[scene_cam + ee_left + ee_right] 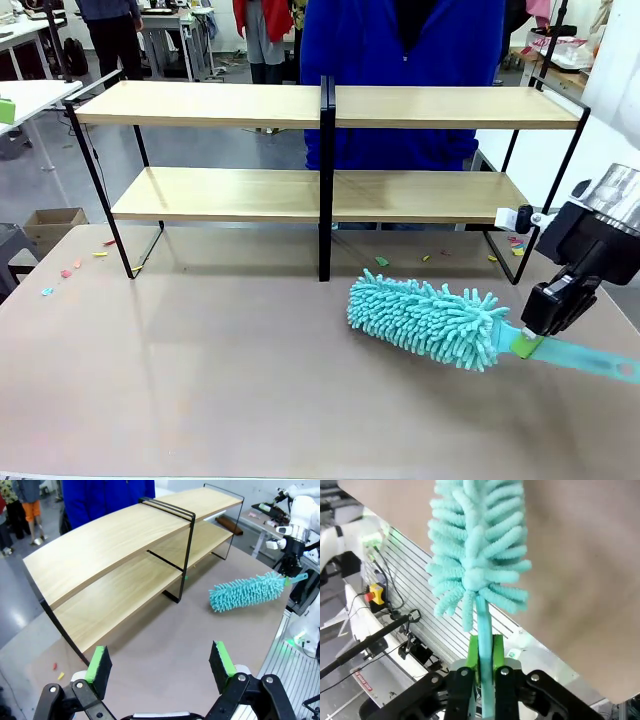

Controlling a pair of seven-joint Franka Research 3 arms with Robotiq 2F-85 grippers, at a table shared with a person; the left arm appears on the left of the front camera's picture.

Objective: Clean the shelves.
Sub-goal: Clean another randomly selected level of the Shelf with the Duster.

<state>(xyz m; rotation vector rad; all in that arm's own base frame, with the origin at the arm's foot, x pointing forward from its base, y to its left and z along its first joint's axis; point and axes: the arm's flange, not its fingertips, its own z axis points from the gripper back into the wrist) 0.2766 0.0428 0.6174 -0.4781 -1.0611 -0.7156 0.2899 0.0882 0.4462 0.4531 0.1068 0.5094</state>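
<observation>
shelves (220, 103) of two boards; right pincer (533, 333) clamps one teal duster (425, 320), left pincer (160, 655) gapes wide.

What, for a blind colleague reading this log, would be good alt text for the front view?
The right gripper, shut on the handle of a fluffy teal duster, holds it low near the table, in front of the shelves. A person in blue stands behind the shelves.
</observation>
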